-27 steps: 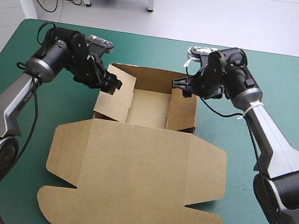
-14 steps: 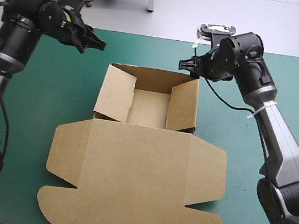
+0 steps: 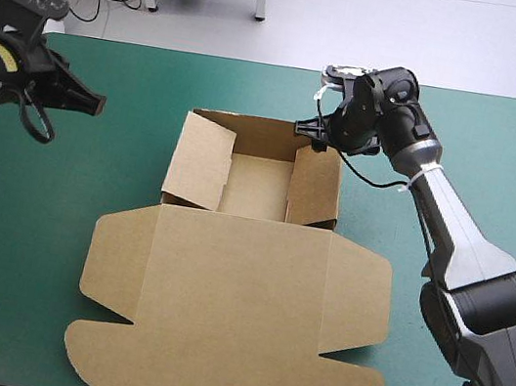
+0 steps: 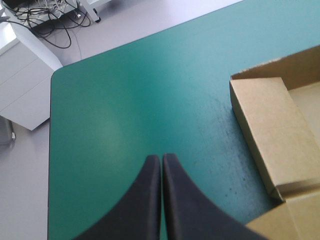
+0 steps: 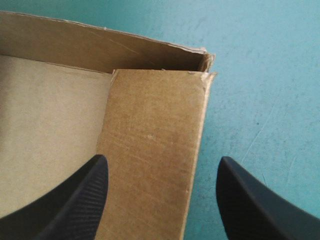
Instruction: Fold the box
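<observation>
The brown box [image 3: 237, 289] lies mid-table. Its far part is an open tray with raised walls [image 3: 257, 168], and the lid lies flat toward the front edge. My left gripper [image 3: 92, 104] hangs far to the left of the tray, shut and holding nothing. In the left wrist view its fingers [image 4: 161, 160] meet in a point over the teal-green cover, with the tray's left wall [image 4: 270, 135] ahead and to one side. My right gripper [image 3: 309, 129] is open at the tray's far right corner. There its fingers [image 5: 162, 167] straddle the right wall [image 5: 150, 130], one inside the tray, one outside.
The table's left edge and far left corner [image 4: 52, 80] lie close to my left gripper. A strip of teal-green cover [image 3: 136, 153] separates that gripper from the box. The lid's rounded flaps [image 3: 103, 350] reach close to the front edge.
My left gripper has pulled away from the tray's left wall, swung out to the left and shut. The right gripper rose off the far right corner and has come back down to it, still open.
</observation>
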Action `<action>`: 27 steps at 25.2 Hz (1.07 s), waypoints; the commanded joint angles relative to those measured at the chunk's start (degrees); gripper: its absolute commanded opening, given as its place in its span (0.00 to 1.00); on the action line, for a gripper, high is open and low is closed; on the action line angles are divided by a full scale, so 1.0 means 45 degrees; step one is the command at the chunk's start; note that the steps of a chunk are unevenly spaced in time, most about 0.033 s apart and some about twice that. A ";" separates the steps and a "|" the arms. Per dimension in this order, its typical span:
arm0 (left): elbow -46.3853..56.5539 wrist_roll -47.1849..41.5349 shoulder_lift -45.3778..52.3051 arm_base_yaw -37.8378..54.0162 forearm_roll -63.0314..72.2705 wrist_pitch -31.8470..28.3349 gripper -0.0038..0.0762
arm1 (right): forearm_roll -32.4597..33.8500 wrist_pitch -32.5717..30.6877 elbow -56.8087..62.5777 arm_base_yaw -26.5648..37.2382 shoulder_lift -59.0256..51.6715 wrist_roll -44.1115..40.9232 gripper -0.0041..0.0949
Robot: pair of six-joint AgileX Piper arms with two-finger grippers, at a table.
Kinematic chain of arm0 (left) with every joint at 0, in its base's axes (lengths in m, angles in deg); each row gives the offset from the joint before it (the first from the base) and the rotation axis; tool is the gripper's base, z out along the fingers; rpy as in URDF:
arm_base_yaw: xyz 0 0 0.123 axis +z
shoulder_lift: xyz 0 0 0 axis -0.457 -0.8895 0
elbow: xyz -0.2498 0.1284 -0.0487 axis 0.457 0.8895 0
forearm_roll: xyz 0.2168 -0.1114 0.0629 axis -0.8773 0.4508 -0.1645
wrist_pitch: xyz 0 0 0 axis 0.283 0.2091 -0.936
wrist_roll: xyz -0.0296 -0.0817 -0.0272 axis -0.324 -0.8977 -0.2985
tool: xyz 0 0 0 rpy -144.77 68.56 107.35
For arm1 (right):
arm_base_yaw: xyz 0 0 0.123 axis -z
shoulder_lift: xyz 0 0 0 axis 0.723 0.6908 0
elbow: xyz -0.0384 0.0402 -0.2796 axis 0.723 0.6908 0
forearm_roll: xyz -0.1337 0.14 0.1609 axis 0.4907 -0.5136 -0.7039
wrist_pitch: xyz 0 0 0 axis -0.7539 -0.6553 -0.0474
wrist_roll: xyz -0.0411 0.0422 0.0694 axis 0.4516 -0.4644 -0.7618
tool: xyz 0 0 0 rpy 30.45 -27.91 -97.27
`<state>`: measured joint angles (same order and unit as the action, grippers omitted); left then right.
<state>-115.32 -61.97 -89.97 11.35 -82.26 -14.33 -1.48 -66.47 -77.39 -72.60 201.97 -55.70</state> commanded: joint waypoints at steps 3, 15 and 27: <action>0.1866 -0.0039 0.1802 -0.0061 -0.0613 0.0411 0.04 | 0.0720 -0.0116 0.0532 0.0020 -0.0579 0.0258 0.63; 0.4636 -0.0512 0.4628 -0.0061 -0.0403 0.0151 0.04 | -0.1013 -0.0116 0.1751 0.0020 0.0084 0.0331 0.58; 0.9842 -0.1544 0.8318 -0.0061 -0.0158 0.0436 0.04 | -0.0668 -0.0116 0.1727 0.0391 -0.0096 0.0667 0.02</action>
<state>-73.61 -67.55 -54.42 11.35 -82.54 -14.33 -5.94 -65.54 -68.19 -72.41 205.96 -53.48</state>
